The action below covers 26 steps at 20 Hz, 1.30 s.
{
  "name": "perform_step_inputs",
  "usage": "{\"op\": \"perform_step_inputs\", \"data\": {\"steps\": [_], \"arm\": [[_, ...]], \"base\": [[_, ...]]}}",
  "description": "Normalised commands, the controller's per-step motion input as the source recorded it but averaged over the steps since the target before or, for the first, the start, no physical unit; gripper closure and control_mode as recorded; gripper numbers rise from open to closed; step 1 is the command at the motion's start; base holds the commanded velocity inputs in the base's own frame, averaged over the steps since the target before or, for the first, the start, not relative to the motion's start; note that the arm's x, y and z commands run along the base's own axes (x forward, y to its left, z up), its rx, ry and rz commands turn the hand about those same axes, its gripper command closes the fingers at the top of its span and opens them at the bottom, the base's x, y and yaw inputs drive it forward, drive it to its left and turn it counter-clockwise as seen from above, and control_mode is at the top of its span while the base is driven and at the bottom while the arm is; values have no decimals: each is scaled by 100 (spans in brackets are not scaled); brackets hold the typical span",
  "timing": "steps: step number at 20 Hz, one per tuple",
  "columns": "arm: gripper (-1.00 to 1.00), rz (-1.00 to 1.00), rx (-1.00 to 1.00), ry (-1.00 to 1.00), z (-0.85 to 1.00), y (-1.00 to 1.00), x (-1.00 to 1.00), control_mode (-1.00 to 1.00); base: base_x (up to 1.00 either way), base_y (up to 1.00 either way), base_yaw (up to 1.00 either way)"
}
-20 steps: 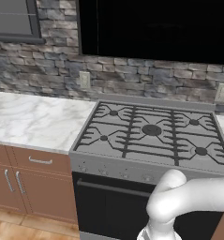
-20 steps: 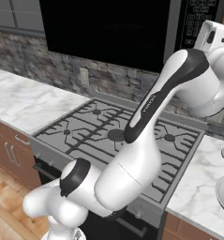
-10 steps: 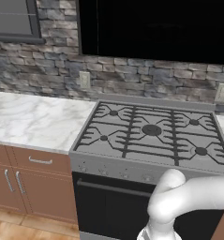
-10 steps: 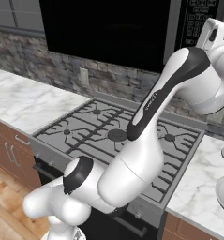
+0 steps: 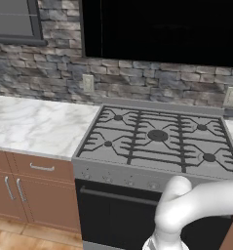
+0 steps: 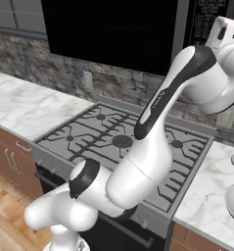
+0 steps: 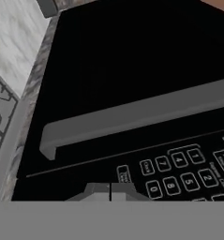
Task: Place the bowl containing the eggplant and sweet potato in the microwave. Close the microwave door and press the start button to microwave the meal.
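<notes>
Now the microwave [image 5: 162, 29] hangs above the gas stove [image 5: 154, 141], and the microwave door [image 7: 132, 61] lies flat against its front, closed; a grey bar handle [image 7: 132, 117] runs along the door next to the keypad [image 7: 188, 168]. The gripper [image 7: 110, 192] sits near the keypad end of the front, its two fingertips pressed together with no gap and nothing between them. In the right base view the white arm [image 6: 162, 112] reaches up over the stove toward the keypad panel at the microwave's right side. Whether the tips touch a button cannot be told. Marble counter [image 5: 35, 124] flanks the stove; a stone backsplash [image 5: 54, 73] with an outlet [image 5: 88, 84] runs behind it.
</notes>
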Motion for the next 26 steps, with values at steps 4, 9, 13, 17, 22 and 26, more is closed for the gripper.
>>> {"op": "perform_step_inputs", "data": {"steps": [4, 9, 13, 17, 22, 26], "arm": [[100, 0, 0, 0, 0, -22, 24, -100], [100, 0, 0, 0, 0, -27, 19, -100], [100, 0, 0, 0, 3, -25, 13, -100], [100, 0, 0, 0, 12, -6, 0, -100], [100, 0, 0, 0, 7, 0, 0, -100], [100, 0, -4, 0, 0, 0, -4, -100]], "base": [[0, 0, 0], [0, 0, 0], [0, 0, 0], [0, 0, 0], [0, 0, 0], [0, 0, 0]]}}
